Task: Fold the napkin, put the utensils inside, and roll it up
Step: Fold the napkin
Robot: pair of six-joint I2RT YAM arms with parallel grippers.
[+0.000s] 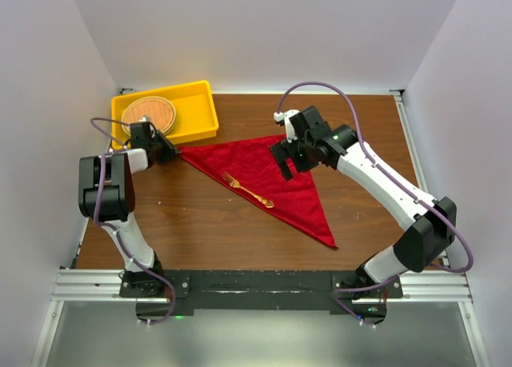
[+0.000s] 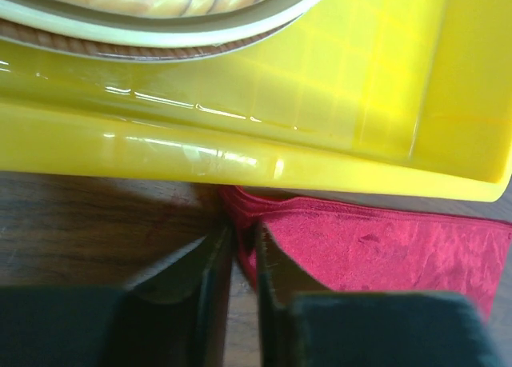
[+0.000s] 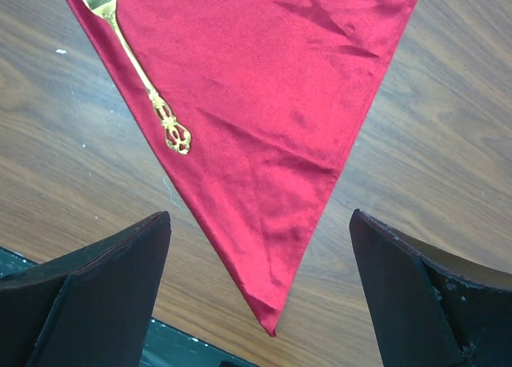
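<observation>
The red napkin (image 1: 272, 171) lies folded into a triangle on the wooden table, one long point reaching toward the front right. A gold fork (image 1: 248, 190) rests on it near its front edge, tines to the left. My left gripper (image 1: 172, 153) sits low at the napkin's left corner, beside the yellow bin. In the left wrist view its jaws (image 2: 244, 239) are nearly together with the napkin's (image 2: 384, 247) corner pinched between them. My right gripper (image 1: 286, 163) hovers wide open above the napkin's (image 3: 264, 103) right part. The fork (image 3: 140, 75) shows at the upper left of the right wrist view.
A yellow bin (image 1: 200, 127) stands at the back left, right against the napkin's corner, with a round woven mat (image 1: 149, 113) inside it. White walls close in the table on three sides. A black rail (image 1: 256, 283) runs along the near edge.
</observation>
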